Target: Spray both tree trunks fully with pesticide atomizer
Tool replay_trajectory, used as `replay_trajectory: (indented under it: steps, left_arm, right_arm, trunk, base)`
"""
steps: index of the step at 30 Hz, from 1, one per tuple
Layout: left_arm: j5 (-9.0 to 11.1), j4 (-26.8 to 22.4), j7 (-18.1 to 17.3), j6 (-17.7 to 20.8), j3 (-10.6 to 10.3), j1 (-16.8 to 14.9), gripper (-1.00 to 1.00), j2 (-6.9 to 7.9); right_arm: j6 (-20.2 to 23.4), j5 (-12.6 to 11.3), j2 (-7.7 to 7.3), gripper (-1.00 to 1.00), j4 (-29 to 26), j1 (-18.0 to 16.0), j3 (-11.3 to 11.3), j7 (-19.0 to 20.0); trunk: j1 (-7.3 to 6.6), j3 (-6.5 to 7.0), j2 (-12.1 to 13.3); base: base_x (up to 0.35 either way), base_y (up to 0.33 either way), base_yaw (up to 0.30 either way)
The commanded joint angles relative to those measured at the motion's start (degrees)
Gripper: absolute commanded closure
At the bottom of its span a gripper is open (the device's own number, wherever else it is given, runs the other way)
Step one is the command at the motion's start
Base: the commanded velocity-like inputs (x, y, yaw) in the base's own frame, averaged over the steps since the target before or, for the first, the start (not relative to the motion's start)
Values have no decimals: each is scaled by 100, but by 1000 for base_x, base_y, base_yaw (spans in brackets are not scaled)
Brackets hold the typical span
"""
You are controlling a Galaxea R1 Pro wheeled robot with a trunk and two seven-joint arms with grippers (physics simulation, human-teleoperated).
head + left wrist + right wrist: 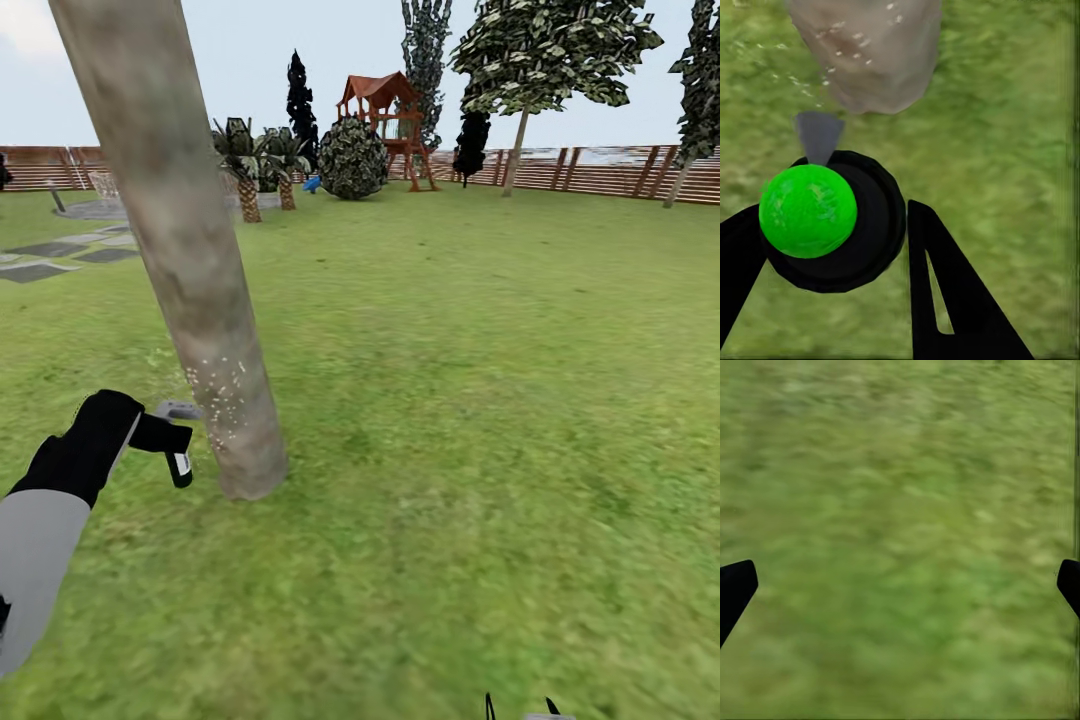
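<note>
Left arm reaches low, its left pincer (170,440) clamped round the black pesticide atomizer (832,221), grey nozzle facing the mottled leaning tree trunk (185,260) just ahead, white-speckled. Right pincer (900,585) spread wide over grass (907,472).

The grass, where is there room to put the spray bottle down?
Free: the lawn from the leaning tree trunk toward the fence. Crowded: beside the trunk's base, where the left gripper holds the pesticide atomizer.

Leaning trunk (190,260) blocks left claw (178,440); lawn (480,400) rightward open.
</note>
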Motion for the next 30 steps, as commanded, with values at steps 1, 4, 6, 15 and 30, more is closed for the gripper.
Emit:
replay_trajectory:
  steps: [1, 4, 6, 15, 30]
  left_arm:
    - [0, 10, 0, -1, 4, 34, 100, 4]
    - [6, 19, 0, -1, 3, 67, 100, 1]
    - [4, 170, 1, -13, 4, 131, 100, -1]
    - [-26, 826, 511, -204, 28, 535, 100, -542]
    - [42, 1850, 1609, -1738, 1417, 1512, 100, -643]
  right_arm:
    - [0, 0, 0, -100, 0, 0, 0, 0]
    - [1, 0, 0, -100, -1, 0, 0, 0]
    - [0, 0, 0, -100, -2, 0, 0, 0]
    - [2, 0, 0, -100, 5, 0, -3, 0]
    - [0, 0, 0, -100, 3, 0, -1, 0]
  trunk:
    - [0, 0, 0]
    - [0, 0, 0]
    - [0, 0, 0]
    - [0, 0, 0]
    - [0, -10, 0]
  base:
    - [-160, -243, 0]
    - [-182, -237, 0]
    - [-134, -246, 0]
    - [4, -256, 0]
    - [167, -124, 99]
